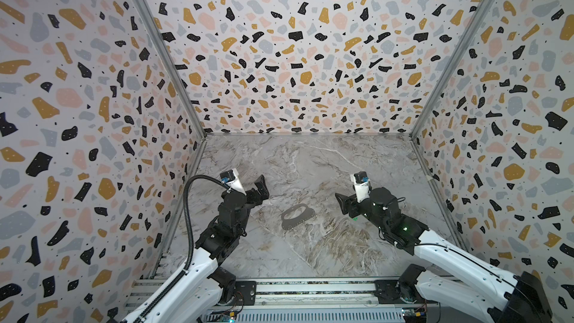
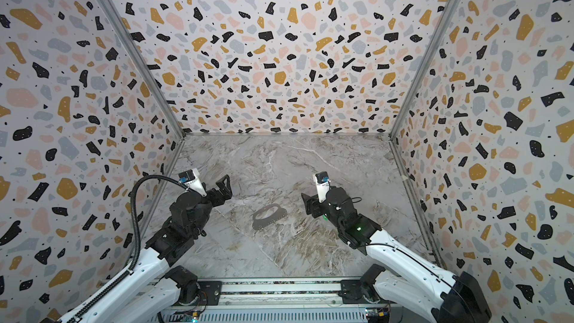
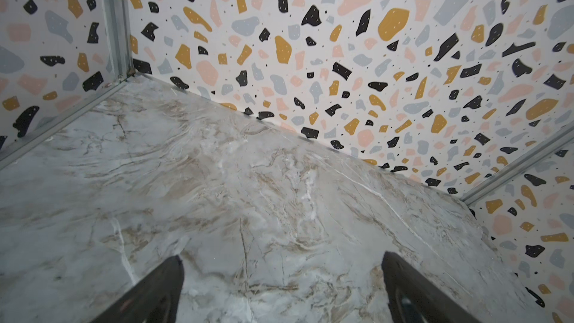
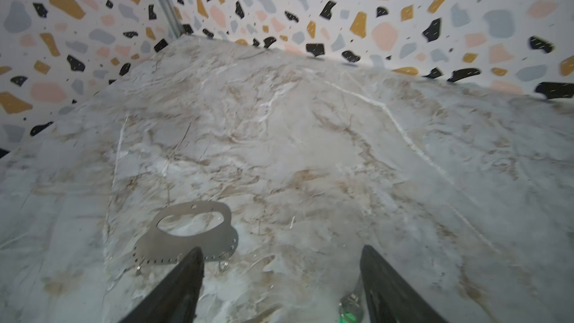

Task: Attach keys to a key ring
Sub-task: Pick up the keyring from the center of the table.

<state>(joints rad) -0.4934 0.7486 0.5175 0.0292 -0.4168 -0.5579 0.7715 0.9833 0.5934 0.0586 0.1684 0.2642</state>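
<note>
The key ring (image 1: pixel 294 224) (image 2: pixel 263 224) lies flat on the marble table between the two arms, a dark-grey loop with a dotted broad edge. In the right wrist view the key ring (image 4: pixel 174 245) shows small wire loops (image 4: pixel 222 264) on that edge. The key (image 4: pixel 350 312), with a green head and a silvery shaft, lies on the table just inside one finger (image 4: pixel 388 278) of my right gripper (image 4: pixel 282 250) (image 1: pixel 341 203); contact is unclear. The jaws stand apart, low over the table, to the right of the ring. My left gripper (image 3: pixel 282 256) (image 1: pixel 263 188) is open and empty, hovering left of the ring.
Patterned walls close the table in on the left (image 1: pixel 93 150), back (image 1: pixel 295 73) and right (image 1: pixel 497 150). A metal rail (image 1: pixel 295 288) with both arm bases runs along the front edge. A black cable (image 1: pixel 188 212) loops by the left arm.
</note>
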